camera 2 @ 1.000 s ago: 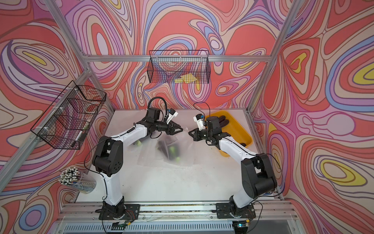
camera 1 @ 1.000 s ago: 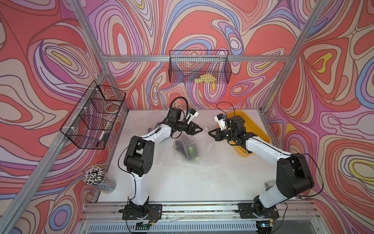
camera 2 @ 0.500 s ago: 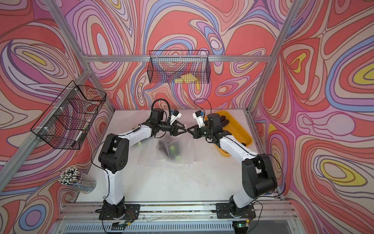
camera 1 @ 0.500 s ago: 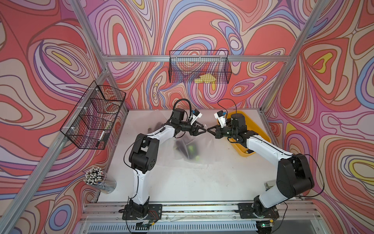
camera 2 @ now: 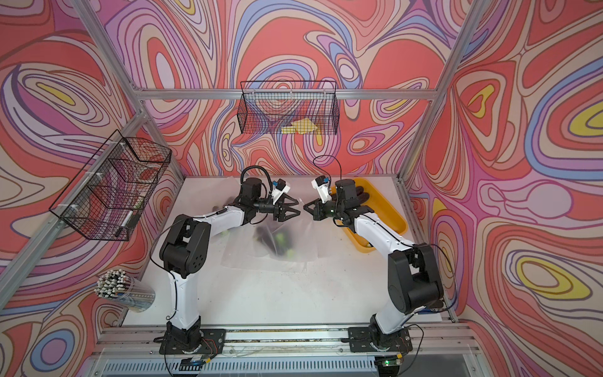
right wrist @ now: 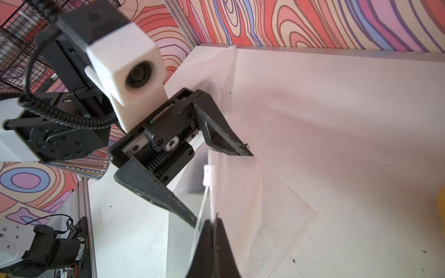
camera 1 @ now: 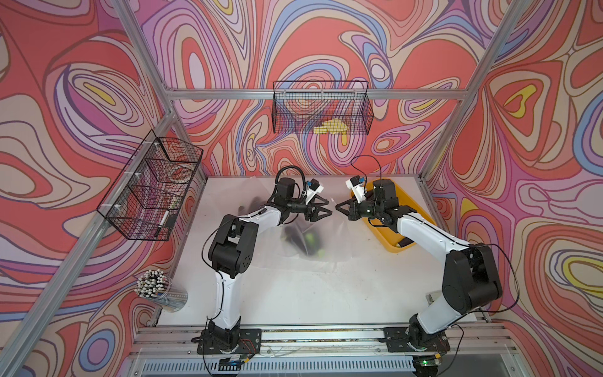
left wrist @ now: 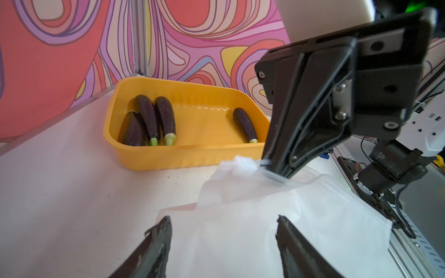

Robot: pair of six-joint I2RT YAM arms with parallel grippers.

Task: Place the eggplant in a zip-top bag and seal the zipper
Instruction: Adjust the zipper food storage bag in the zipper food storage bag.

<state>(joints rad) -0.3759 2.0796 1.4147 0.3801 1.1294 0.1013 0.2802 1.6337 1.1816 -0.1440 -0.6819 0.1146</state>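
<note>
Two pincers of mine face tip to tip at mid-frame in both top views. My left pincer (camera 1: 327,212) is spread wide over the zip-top bag (camera 1: 277,258), gripping nothing. My right pincer (right wrist: 212,222) is pressed together on the bag's zipper edge, near its white slider (right wrist: 207,172). The eggplant (camera 1: 293,236) lies inside the bag on the worktop (camera 1: 293,300), just below the pincers.

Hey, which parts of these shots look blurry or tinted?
Both top views: the bagged eggplant is hazy inside the translucent zip-top bag. Left wrist view: the left gripper looks soft, the tray eggplants crisp. Right wrist view: the table carries a pink cast.
</note>
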